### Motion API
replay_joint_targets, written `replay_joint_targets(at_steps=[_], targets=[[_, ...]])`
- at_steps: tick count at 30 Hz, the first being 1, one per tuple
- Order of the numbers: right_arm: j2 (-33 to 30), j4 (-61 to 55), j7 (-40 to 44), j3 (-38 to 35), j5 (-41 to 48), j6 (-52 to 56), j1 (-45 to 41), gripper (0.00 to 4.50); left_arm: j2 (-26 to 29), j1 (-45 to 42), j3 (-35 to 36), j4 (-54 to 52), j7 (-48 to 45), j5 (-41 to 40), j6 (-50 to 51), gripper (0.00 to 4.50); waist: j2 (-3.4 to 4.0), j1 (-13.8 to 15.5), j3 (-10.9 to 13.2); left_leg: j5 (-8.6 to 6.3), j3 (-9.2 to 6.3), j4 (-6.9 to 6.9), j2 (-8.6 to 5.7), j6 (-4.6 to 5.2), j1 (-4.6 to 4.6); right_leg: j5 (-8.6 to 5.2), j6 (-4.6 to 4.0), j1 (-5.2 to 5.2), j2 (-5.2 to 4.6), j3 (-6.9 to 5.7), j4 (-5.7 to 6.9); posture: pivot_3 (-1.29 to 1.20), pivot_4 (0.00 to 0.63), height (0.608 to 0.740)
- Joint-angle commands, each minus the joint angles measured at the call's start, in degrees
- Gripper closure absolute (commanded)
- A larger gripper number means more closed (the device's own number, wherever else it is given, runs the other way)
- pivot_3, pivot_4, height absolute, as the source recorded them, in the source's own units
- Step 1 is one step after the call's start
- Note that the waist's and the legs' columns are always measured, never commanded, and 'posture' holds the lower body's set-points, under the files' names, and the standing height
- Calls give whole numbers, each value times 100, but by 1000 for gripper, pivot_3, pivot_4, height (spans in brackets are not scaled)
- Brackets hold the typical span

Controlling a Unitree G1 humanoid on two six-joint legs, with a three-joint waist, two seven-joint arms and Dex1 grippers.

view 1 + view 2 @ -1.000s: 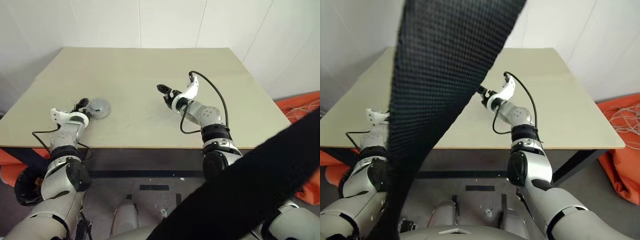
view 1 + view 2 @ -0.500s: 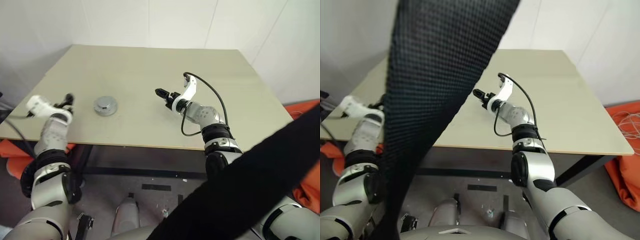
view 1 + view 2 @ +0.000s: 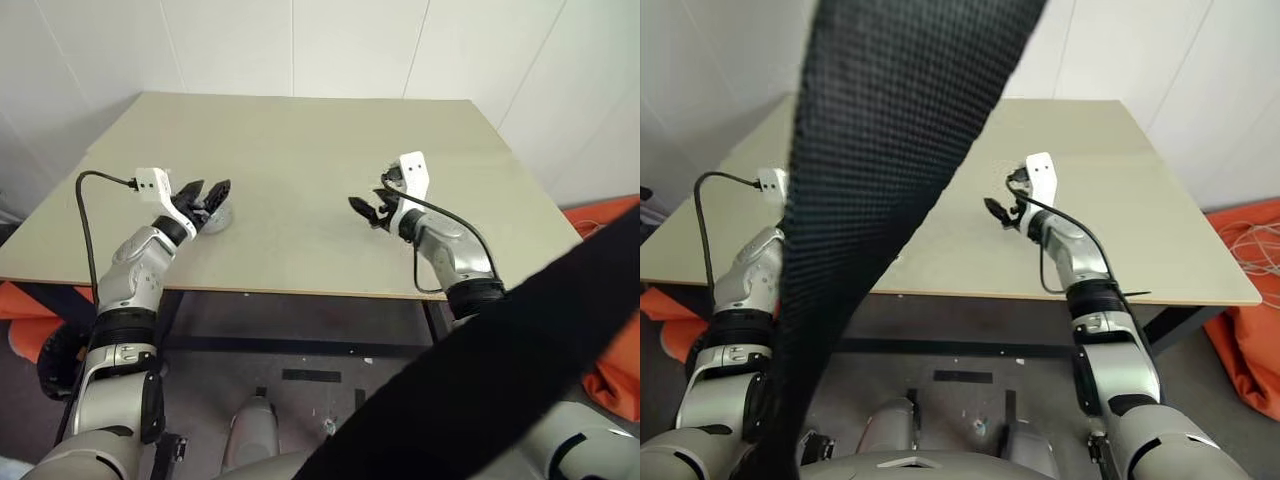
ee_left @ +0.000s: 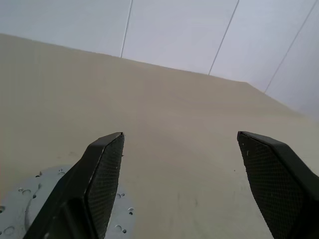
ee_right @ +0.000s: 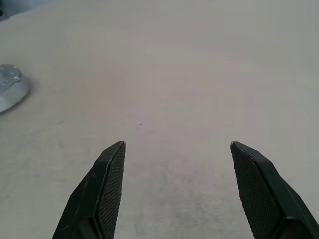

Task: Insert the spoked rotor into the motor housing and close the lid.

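Both arms have swung up with wrists rolled. The left fingers [image 4: 107,169] and right fingers [image 5: 112,181] are spread and empty. The closed housing [image 4: 30,209] sits on the tabletop [image 3: 300,150] beneath the left fingers; assembly looks done.

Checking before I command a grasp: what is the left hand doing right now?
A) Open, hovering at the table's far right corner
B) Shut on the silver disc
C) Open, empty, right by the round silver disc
C: the left hand is spread wide and empty, with the round silver disc on the table just below it.
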Motion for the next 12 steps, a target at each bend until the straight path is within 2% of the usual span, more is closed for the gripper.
replay_joint_targets(at_steps=[1, 6, 12], targets=[[-70, -73, 205, 41, -158, -704, 72, 709, 156, 61, -263, -243, -245, 494, -577, 643, 0, -9, 0, -1, 0, 1, 0, 1, 0, 0, 0, 0, 0, 1, -1, 0, 0, 740], [51, 150, 385, -101, -75, -1260, 255, 709, 45, 193, -526, -89, -304, 1008, -1352, 643, 0, -33, 0, -7, 1, 11, -1, 14, -5, 0, -1, 2, -1, 2, -3, 0, 0, 740], [54, 387, 551, -232, -25, -1603, 287, 709, -203, 140, -565, -56, -369, 960, -1378, 643, 0, -44, 0, -18, 3, 18, 0, 45, -1, 6, -10, 5, -2, 3, 5, 0, 0, 740]])
